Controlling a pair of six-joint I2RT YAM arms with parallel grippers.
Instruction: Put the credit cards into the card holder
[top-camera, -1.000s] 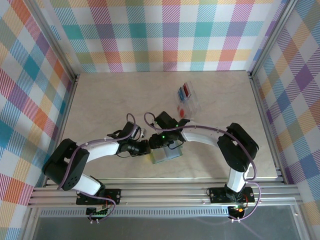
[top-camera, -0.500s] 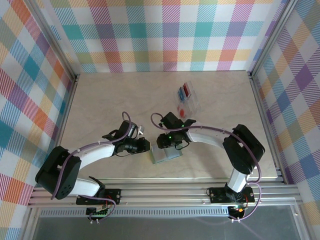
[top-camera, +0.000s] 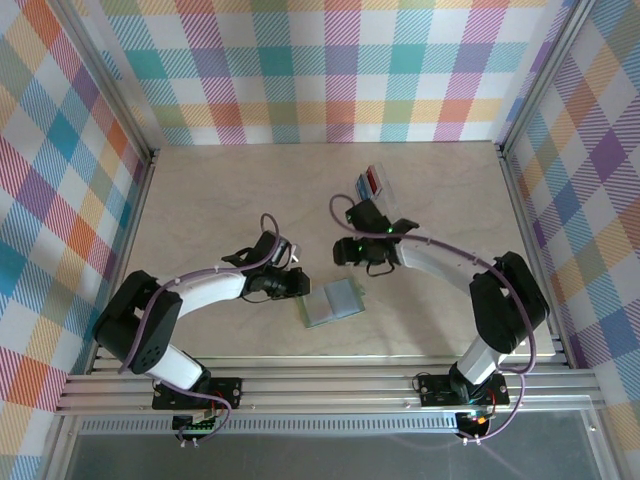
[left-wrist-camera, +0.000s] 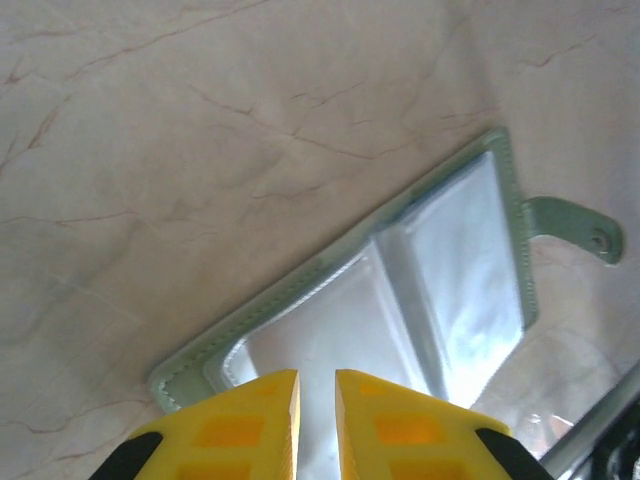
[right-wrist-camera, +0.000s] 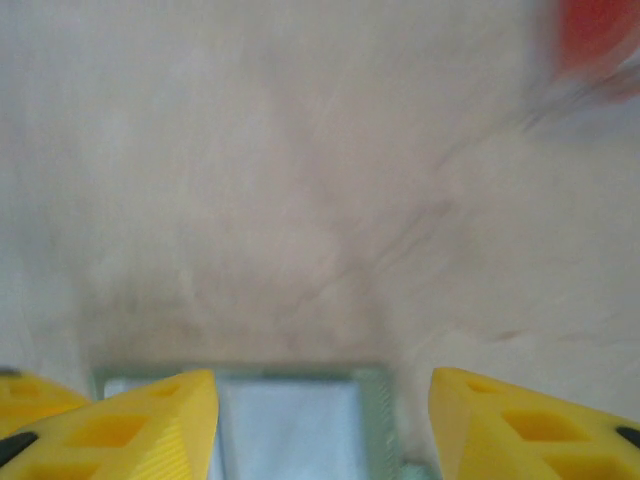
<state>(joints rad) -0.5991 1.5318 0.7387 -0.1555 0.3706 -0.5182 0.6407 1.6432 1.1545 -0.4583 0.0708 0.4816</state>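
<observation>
Right wrist view is smeared: the card holder (right-wrist-camera: 290, 420) is just a pale, green-edged block cut off by the bottom edge, and the red blob at top right is too blurred to call. In the top view the right arm lies across the clear rack (top-camera: 385, 200), which is beyond and right of the holder. Of the credit cards (top-camera: 372, 181) I can make out a red one and a sliver of blue standing in it; the rest is under the arm. The holder (top-camera: 333, 303) lies open and flat on the table (top-camera: 200, 200). The left wrist view shows its clear pockets (left-wrist-camera: 430, 290) washed out by glare, so contents are unreadable. The clasp tab (left-wrist-camera: 575, 225) sticks out to one side, and the bottom of the holder is hidden behind the fingers. Left gripper (top-camera: 297, 285) sits just left of the holder; its jaws (left-wrist-camera: 317, 385) are almost together with a thin slit, clamped on nothing. Right gripper (top-camera: 350, 268) is just beyond the holder's far edge, jaws (right-wrist-camera: 320, 420) wide apart and empty. A bare strip separates the holder from the near rail. Wide bare table lies left of and beyond it, with less on the right toward the rack.
</observation>
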